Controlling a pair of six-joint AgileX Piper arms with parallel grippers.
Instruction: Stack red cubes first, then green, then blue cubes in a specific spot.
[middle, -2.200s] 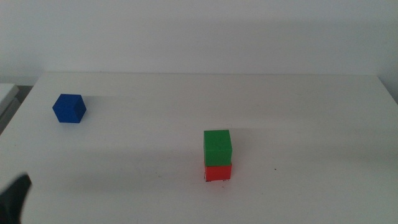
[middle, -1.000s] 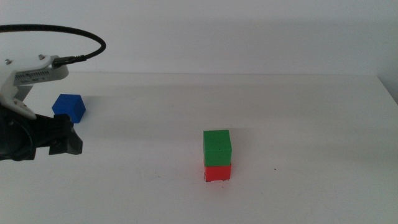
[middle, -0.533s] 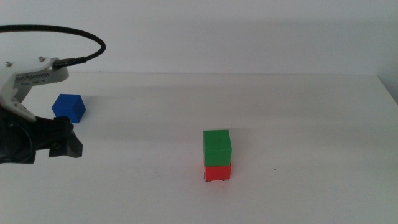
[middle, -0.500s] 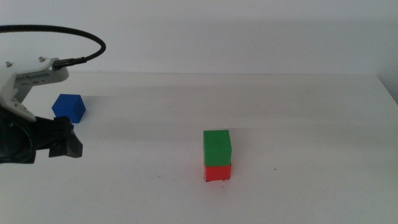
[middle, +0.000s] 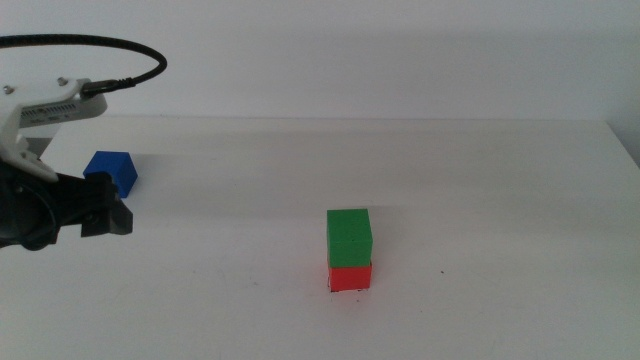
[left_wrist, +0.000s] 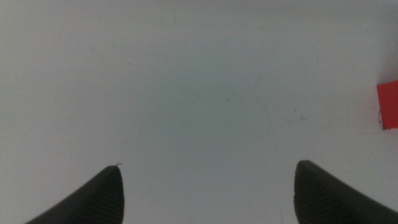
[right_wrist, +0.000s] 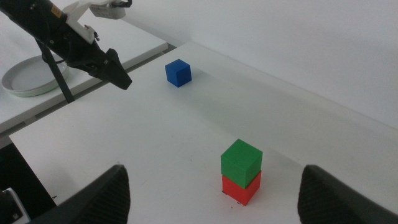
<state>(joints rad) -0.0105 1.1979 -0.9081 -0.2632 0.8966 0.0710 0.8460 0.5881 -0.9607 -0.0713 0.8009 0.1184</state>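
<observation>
Middle view: left gripper (middle: 118, 215) has edged toward the blue cube (middle: 112, 171), so its pickup looks next; green (middle: 350, 236) tops red (middle: 350, 277), probably on the spot. Left wrist: jaws wide, empty. Right wrist: right gripper (right_wrist: 214, 186) waits, wide open.

The left gripper (middle: 110, 215) partly hides the blue cube (middle: 113, 171); the spot's marks are too small to tell.

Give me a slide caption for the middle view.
Left gripper hovers near the blue cube; green cube sits on red cube.
</observation>
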